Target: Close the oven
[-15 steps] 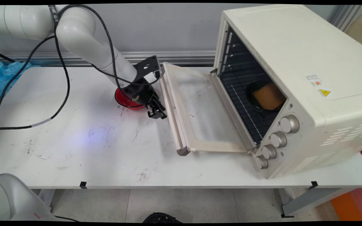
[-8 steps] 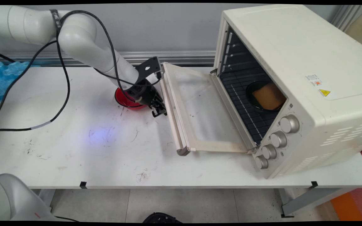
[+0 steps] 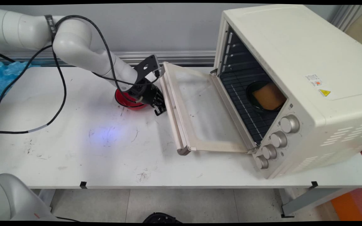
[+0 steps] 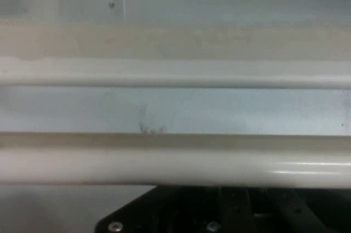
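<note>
White surface (image 3: 74,157), scuffed with dark marks. Cream toaster oven (image 3: 309,62) at right end, door (image 3: 196,110) dropped open flat toward middle; handle bar (image 4: 175,164) along door's free edge. Dark dish (image 3: 264,95) with tan slab on rack inside. Four knobs (image 3: 278,139) down front. Red bowl (image 3: 127,100) near far edge, just beside door. Blue packing (image 3: 2,78) at far left corner.
</note>
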